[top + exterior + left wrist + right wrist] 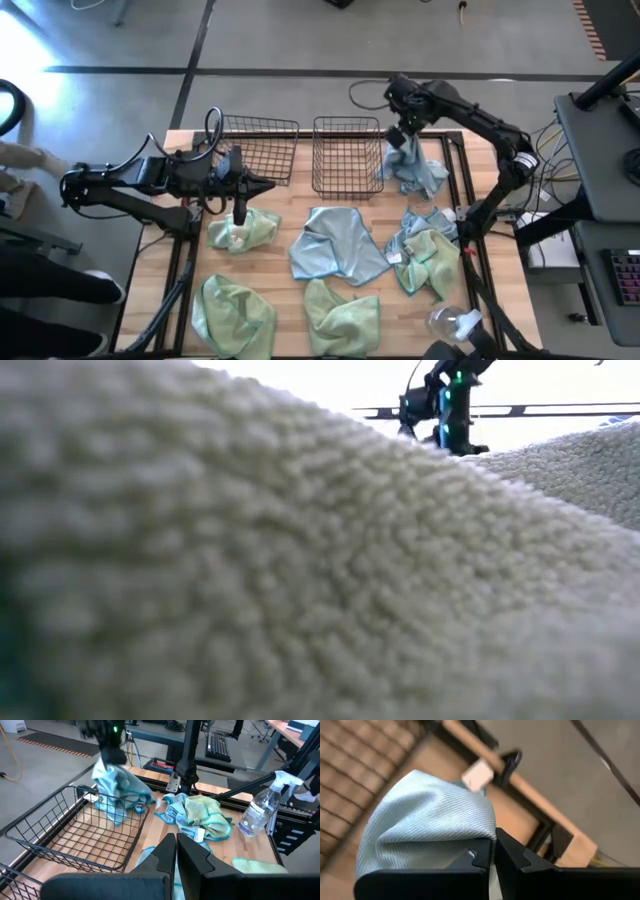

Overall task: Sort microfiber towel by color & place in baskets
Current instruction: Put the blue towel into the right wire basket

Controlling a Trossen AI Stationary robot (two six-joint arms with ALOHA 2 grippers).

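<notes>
- Right claw (401, 137) pinched tight on a pale blue towel (415, 168), holding it lifted just beside the right-hand basket (347, 155), at that basket's right wall. Right wrist view confirms cloth caught between the closed fingers.
- Cloth hangs in a bunch; lower folds trail toward the table (280, 300), outside the mesh.
- Left claw (238, 212) pressed together with nothing in it, pointing mostly sideways over a green towel (243, 230), near the left-hand basket (258, 150).
- Both baskets look bare inside; sorting judged barely begun.
- Remaining on table: one large blue towel (335, 245), a mixed blue-green heap (425, 255), three further green towels (232, 312) (342, 312). Spray bottle (452, 322) at front edge.
- Step in hand: carry blue towel over basket rim.
- To do well: lift enough that the hanging tail clears the wire wall, centre over the basket floor, then release; a low pass risks snagging mesh and dragging the basket.
</notes>
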